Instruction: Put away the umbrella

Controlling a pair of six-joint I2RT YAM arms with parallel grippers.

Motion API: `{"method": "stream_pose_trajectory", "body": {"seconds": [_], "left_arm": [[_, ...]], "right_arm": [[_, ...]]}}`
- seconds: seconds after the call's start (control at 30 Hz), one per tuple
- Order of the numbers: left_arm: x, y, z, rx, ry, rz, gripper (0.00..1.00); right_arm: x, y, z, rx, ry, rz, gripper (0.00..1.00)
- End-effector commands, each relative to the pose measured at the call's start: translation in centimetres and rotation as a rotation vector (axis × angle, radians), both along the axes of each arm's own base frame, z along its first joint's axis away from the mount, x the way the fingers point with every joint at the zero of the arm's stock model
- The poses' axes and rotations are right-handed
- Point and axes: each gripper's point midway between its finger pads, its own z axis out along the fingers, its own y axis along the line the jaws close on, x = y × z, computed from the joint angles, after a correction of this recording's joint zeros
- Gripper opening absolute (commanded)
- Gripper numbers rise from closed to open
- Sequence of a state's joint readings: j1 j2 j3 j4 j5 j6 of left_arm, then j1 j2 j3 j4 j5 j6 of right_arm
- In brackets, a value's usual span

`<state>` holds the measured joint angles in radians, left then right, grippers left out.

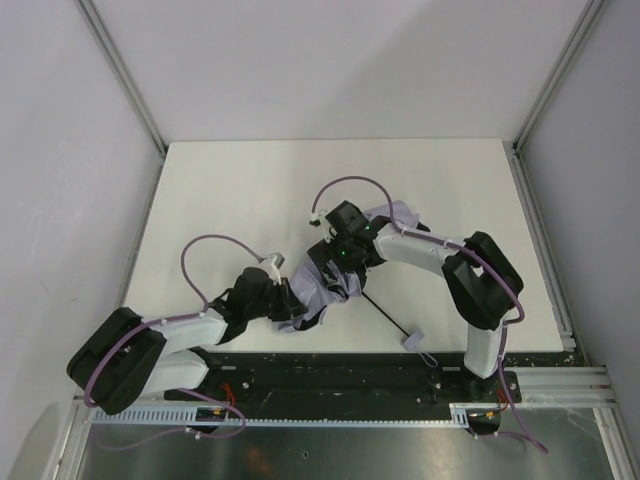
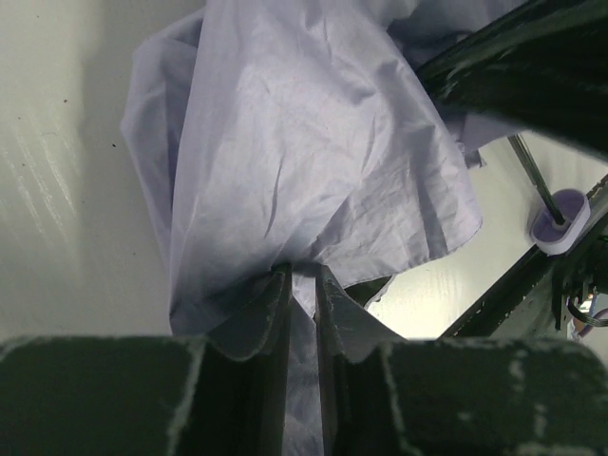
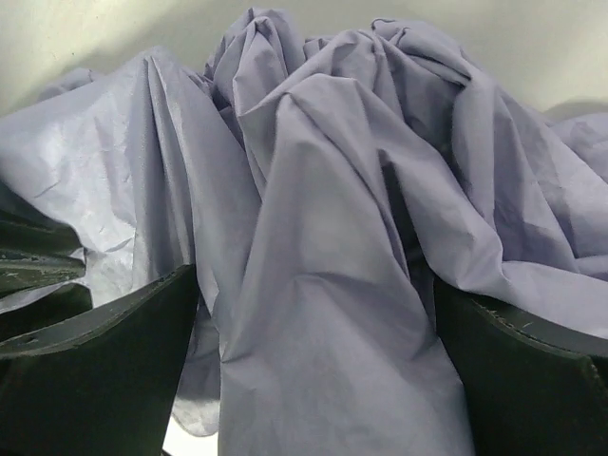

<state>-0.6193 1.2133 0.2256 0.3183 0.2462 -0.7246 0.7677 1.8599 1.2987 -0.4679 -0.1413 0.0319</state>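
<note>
While I watch from above, the white table (image 1: 250,190) makes the floor of a pale-walled booth. Aluminium posts (image 1: 118,70) rise at the back corners, and a black mounting plate (image 1: 350,368) runs along the near edge where both arms are bolted.

The umbrella (image 1: 322,290) lies on the near middle of the table, its lavender-grey canopy crumpled in a loose heap between the two arms. Its thin black shaft (image 1: 385,315) runs out of the heap toward the near right. It ends in the small lavender handle (image 1: 417,339) close to the table's near edge, with the wrist loop (image 1: 430,356) just beyond it.

Much is hidden from me. From above, the right arm's wrist covers the middle of the canopy, and I cannot make out either set of fingertips. The right wrist view is nearly all cloth, with only a strip of table at the top. A dark shape (image 2: 532,66) crosses the upper right corner of the left wrist view, blurred and cut off, and I cannot tell what part it is.

The left gripper (image 2: 302,271) is clenched on a fold of the canopy, its fingers (image 2: 275,309) almost together with cloth pinched between them. The right gripper (image 3: 313,285) is released, its fingers (image 3: 114,361) wide apart and straddling a bunched ridge of fabric. Cloth lies against both inner faces, but nothing looks squeezed.
</note>
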Motion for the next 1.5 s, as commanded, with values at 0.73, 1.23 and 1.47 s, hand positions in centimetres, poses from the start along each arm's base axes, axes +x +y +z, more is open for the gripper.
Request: {"method": "stream_pose_trajectory", "body": {"seconds": [0.73,1.23,1.47], "left_arm": [[0.2,0.5,0.4,0.001,-0.054,0.005,0.19],[0.2,0.3,0.8,-0.012,-0.062,-0.005,0.19],[0.0,0.4,0.6,-0.008,-0.056,-0.006,0.18]], "right_arm": [[-0.2,-0.8,11.9,0.171,-0.123,-0.017,0.99],[2.2,-0.2,3.1,-0.005,-0.088,0.061,0.99],[0.2,0.4,-1.3,-0.070,-0.010,0.063,0.99]]}}
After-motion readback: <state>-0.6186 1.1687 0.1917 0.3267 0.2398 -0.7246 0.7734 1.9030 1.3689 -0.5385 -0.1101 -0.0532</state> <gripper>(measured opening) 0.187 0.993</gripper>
